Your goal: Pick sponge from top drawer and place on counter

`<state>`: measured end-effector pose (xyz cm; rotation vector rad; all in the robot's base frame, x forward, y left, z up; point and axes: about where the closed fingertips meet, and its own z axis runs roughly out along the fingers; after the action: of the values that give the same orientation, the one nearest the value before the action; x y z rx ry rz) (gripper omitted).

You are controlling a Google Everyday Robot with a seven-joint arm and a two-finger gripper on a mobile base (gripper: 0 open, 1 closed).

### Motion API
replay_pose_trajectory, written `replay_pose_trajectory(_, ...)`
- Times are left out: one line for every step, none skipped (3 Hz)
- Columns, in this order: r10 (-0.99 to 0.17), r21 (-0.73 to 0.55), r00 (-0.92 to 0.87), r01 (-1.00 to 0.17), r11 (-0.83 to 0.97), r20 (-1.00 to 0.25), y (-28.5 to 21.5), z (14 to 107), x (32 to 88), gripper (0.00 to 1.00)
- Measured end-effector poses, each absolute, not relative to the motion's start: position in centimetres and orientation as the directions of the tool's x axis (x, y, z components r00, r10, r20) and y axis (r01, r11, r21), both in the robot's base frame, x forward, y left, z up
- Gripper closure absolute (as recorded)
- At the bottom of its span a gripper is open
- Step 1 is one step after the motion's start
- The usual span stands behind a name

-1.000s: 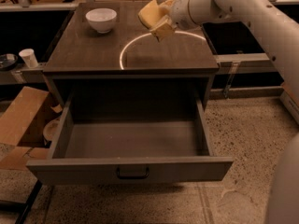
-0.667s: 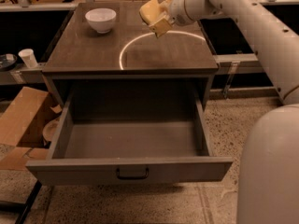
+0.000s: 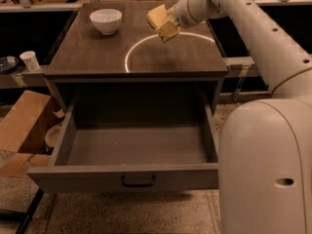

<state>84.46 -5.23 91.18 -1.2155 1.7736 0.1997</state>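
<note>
Camera view is showing my hand [image 3: 165, 24] letting go of the sponge [image 3: 156, 15], hovering over the desk [image 3: 92, 52], drawer [image 3: 87, 178] standing open and empty. I'm judging placing is underway; I'm releasing now.

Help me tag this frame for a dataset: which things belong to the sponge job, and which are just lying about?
Job: sponge, being released by the gripper above the counter; top drawer, open.
Lying about: white bowl on the counter; paper cup; cardboard box on the floor.
</note>
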Motion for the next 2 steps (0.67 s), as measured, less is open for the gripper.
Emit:
replay_pose_trajectory(-0.636, -0.326, -0.091, -0.798, 0.507, -0.766, -5.09, 90.67, 84.95, 0.13)
replay_pose_trajectory(-0.627, -0.318, -0.099, -0.794, 0.518, -0.773, -5.13, 90.68, 85.19, 0.00)
